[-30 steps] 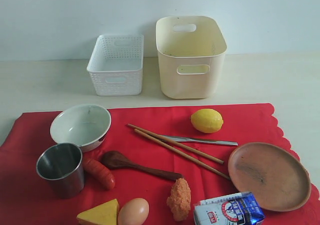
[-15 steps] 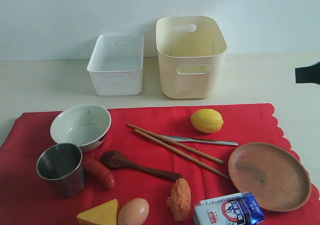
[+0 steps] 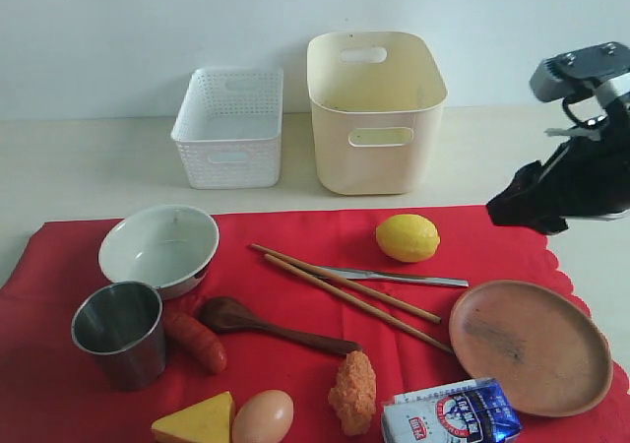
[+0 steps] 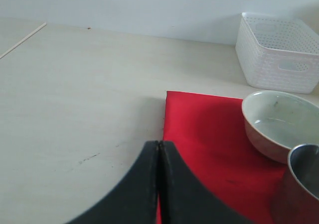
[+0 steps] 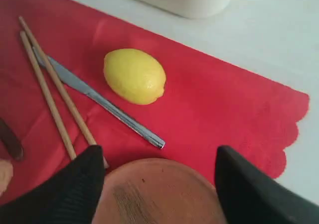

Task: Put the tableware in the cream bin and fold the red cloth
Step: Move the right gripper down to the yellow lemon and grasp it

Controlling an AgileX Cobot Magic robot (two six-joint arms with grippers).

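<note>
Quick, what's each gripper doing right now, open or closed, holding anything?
Left gripper: closed, holding nothing.
Right gripper: open, holding nothing.

Bottom edge of exterior view cuts cheese (image 3: pixel 197 421), egg (image 3: pixel 264 418), milk carton (image 3: pixel 448 415). Right edge cuts right arm (image 3: pixel 591 172). Knife (image 3: pixel 413 279) partly hidden beneath chopsticks (image 3: pixel 346 283), centre frame.

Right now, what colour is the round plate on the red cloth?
Brown, with a darker smudge; the plate shows best in the exterior view.
</note>
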